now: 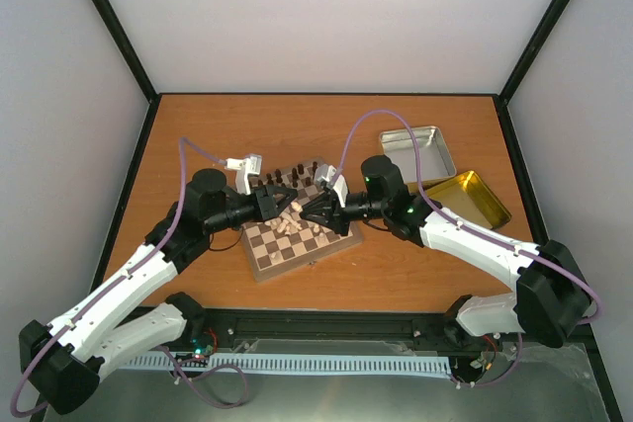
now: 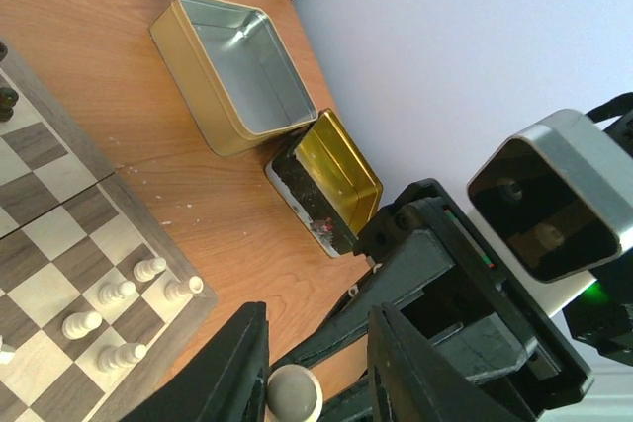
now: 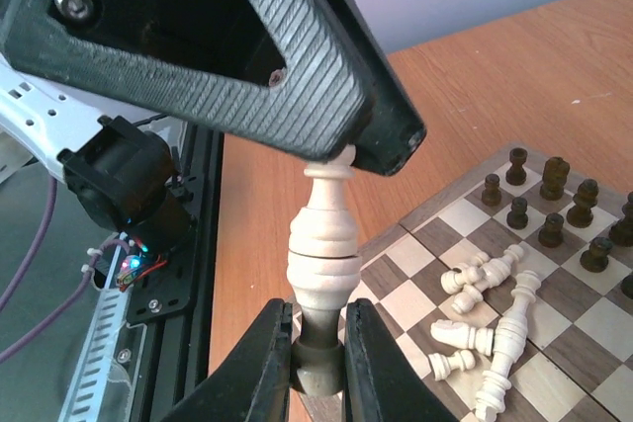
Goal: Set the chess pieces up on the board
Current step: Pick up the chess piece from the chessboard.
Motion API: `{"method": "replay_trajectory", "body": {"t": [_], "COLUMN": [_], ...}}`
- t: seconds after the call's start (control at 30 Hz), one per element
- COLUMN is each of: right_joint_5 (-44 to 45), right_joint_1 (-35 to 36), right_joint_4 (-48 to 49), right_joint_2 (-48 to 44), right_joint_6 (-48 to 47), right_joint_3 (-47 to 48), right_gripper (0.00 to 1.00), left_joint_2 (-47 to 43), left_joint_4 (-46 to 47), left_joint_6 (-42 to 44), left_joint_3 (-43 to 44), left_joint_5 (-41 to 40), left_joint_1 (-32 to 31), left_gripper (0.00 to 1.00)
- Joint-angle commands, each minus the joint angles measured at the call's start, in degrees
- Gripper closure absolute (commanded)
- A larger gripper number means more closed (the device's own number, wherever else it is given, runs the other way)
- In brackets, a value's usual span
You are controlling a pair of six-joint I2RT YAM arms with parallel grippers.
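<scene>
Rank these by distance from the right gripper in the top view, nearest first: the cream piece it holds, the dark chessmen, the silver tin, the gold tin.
1. cream piece: held by the right gripper, over the board.
2. dark chessmen: along the board's far edge.
3. silver tin: right, farther back.
4. gold tin: farthest right.

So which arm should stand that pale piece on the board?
Probably left: the right gripper pinches the piece by its base, so it cannot stand it, while the left gripper surrounds its head, over the board.
</scene>
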Motion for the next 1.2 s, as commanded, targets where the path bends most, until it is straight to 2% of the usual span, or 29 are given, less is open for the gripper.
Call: {"method": "replay_trajectory", "body": {"t": [0.0, 0.2, 0.3, 0.4, 0.73, 0.9, 1.0, 1.17], "right_joint_5": [0.7, 1.9, 1.8, 1.1, 0.3, 2.0, 4.4, 10.0], "right_joint_1": [0.0, 0.0, 0.0, 0.0, 0.0, 0.0, 0.0, 0.0], "right_joint_4": [2.3, 3.3, 3.4, 3.2, 2.3, 2.5, 1.7, -1.4], "right_joint_2": [-0.9, -0.9, -0.8, -0.5, 0.3, 0.4, 1.0, 2.7], "right_joint_6": [0.4, 1.2, 1.1, 1.0, 0.5, 1.0, 1.0, 1.7], "right_joint_3": [-0.6, -0.9, -0.8, -0.7, -0.5, -0.6, -0.5, -0.7], "right_gripper": [0.94, 0.94, 0.94, 0.94, 0.94, 0.94, 0.94, 0.93], "left_joint_2": [-0.5, -0.7, -1.0, -1.3, -0.5, -0.9, -2.1, -4.0], "left_joint_4": [-1.5, -4.7, -5.5, -5.6, -4.4, -4.4, -5.4, -14.9], "left_joint_6": [0.5, 1.4, 1.7, 1.9, 2.8, 3.6, 4.3, 6.5], "left_joint_3": [1.1, 1.2, 1.1, 1.1, 1.8, 1.2, 0.5, 0.2], "left_joint_5": [-0.7, -1.4, -1.9, -2.4, -1.2, -2.6, -5.9, -20.4], "left_joint_1": [0.3, 0.4, 0.3, 0.3, 0.3, 0.4, 0.3, 0.3], "left_gripper": [0.71, 0.68, 0.73, 0.82, 0.86, 0.99, 0.99, 0.99]}}
